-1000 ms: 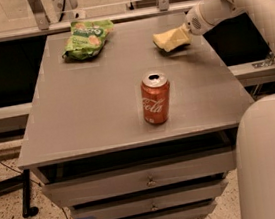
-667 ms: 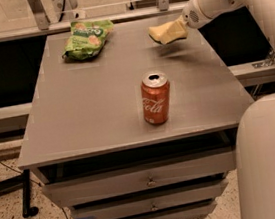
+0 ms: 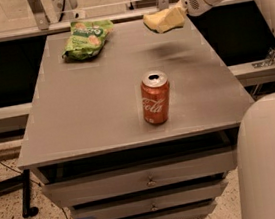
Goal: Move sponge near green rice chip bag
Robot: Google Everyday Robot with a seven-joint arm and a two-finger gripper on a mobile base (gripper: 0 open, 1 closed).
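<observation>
From my seat I have the gripper high at the far right of the table, clamped on the right-hand end of the sponge. The sponge hangs clear of the surface, with a soft shadow on the grey top beneath it, so I read it as lifted and carried rather than resting. The green rice chip bag lies at the far left of the table, well apart from the sponge, with bare tabletop between them. The red cola can stands upright nearer the front edge and, as I judge it, out of the line between the two. The sponge looks light and squashy. Held by one end, its free end droops a little towards the bag, and I expect it to flex and wobble if I swing the arm briskly. A pinch at the end is enough for something this light, though foam can creep out of the fingers, so I would rather have them across the middle of the pad. It will not break or roll, and it should land quietly and stay put. The bag is crinkly and light as well, so I would set the sponge down just beside it rather than nudge it
</observation>
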